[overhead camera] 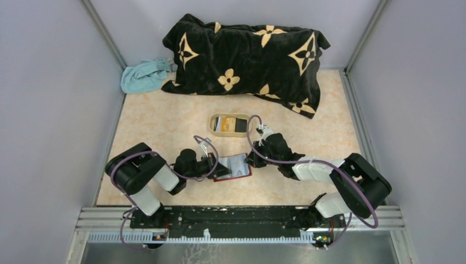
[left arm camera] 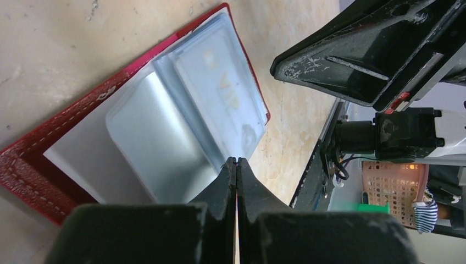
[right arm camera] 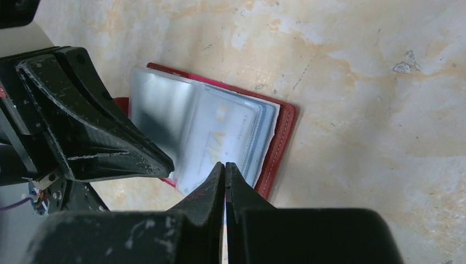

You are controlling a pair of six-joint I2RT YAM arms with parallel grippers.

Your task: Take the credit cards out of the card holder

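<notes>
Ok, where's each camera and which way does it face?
Top external: above, behind the bases, looking down on the table; left arm and right arm show.
Left wrist: on the left arm, looking past the shut left gripper at the open card holder.
Right wrist: same past the right gripper, opposite side.
Shared: both wrist views show the VIP card.

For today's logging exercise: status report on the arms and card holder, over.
Left gripper shut, right gripper shut, tips at card holder. It lies open, VIP card inside. Nothing blocking.
</notes>
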